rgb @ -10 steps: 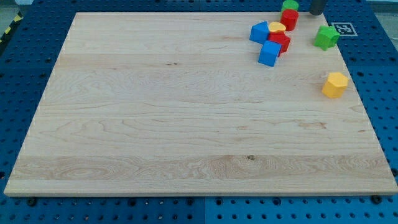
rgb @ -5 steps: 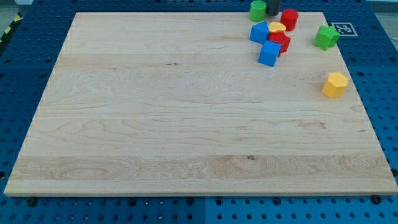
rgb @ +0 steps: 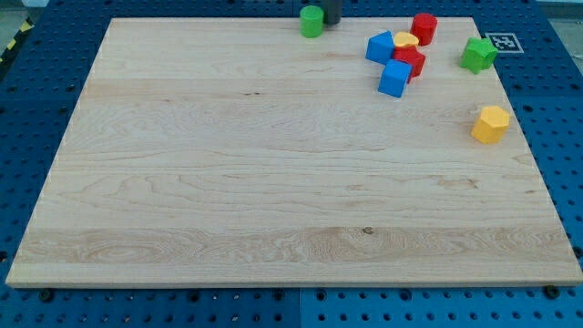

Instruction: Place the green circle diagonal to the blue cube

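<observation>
The green circle (rgb: 312, 21), a short green cylinder, stands at the board's top edge, left of the block cluster. My tip (rgb: 333, 23) is right beside it on its right, touching or nearly touching it. The blue cube (rgb: 394, 79) sits lower right, at the bottom of the cluster, well apart from the green circle. A second blue block (rgb: 380, 46) lies up-left of the cube.
A yellow block (rgb: 405, 41), a red block (rgb: 411, 62) and a red cylinder (rgb: 424, 28) crowd the blue blocks. A green star-like block (rgb: 477, 55) and a yellow hexagon block (rgb: 491, 124) lie to the right. The wooden board (rgb: 273, 182) is ringed by blue pegboard.
My tip has swept left along the board's top edge, pushing the green circle from above the red cylinder to well left of the cluster. The other blocks have not moved.
</observation>
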